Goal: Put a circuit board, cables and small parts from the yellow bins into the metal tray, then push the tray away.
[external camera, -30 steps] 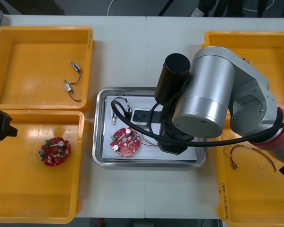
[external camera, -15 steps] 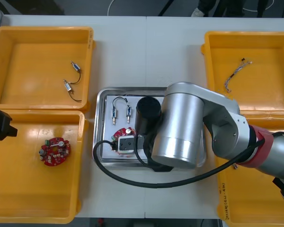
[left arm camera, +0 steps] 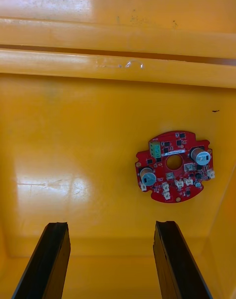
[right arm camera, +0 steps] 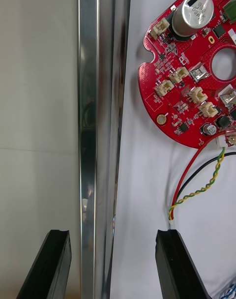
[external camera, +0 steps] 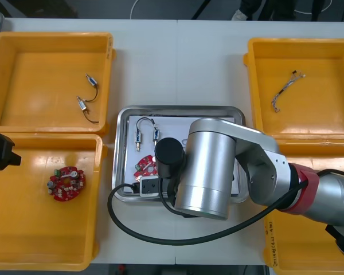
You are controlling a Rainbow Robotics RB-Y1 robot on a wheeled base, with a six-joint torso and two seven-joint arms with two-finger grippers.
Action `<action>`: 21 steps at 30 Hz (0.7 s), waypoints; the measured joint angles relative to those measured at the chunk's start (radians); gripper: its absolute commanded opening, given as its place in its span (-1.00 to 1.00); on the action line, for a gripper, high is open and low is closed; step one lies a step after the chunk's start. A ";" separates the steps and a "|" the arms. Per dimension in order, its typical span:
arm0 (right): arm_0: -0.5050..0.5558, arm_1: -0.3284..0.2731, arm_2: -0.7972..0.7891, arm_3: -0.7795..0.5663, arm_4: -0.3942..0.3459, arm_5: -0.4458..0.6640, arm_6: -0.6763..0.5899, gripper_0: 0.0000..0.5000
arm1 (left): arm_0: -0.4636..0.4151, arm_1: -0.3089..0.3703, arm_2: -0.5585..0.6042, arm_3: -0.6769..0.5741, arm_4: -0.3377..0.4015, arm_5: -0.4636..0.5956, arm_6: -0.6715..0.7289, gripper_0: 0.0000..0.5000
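My right gripper (right arm camera: pixel 115 264) is open and straddles the metal tray's shiny rim (right arm camera: pixel 98 132). One finger (right arm camera: pixel 51 264) is outside over the table, the other (right arm camera: pixel 179 264) inside over the white lining. Ahead of the inner finger lie a round red circuit board (right arm camera: pixel 196 82) and a red and yellow cable (right arm camera: pixel 196 191) beside a black one. In the front view the right arm (external camera: pixel 212 172) covers the near half of the tray (external camera: pixel 178 109); the board (external camera: pixel 142 168) peeks out at its left. My left gripper (left arm camera: pixel 113 259) hangs open to the left of another red board (left arm camera: pixel 174 166).
Two small metal parts on a black cable (external camera: pixel 146 134) lie in the tray's far left. The far-left yellow bin (external camera: pixel 23 46) holds small metal parts (external camera: pixel 86 98). The near-left bin holds the second board (external camera: pixel 67 183). A cable (external camera: pixel 285 89) lies in the far-right bin.
The right arm has swung left and toward the robot, from over the tray's right part to the middle of its near rim. The left arm has not moved.
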 measured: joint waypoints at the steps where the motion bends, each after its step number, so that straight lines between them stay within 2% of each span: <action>1: 0.005 0.006 0.000 0.006 0.010 0.000 0.000 1.00 | 0.000 0.000 0.000 0.000 0.000 0.000 0.000 1.00; 11: 0.060 0.063 0.001 0.057 0.090 0.000 0.000 1.00 | 0.000 0.000 0.000 0.000 0.000 0.000 0.000 1.00; 21: 0.087 0.071 0.039 0.057 0.153 -0.002 -0.007 1.00 | 0.000 0.000 0.000 0.000 0.000 0.000 0.000 1.00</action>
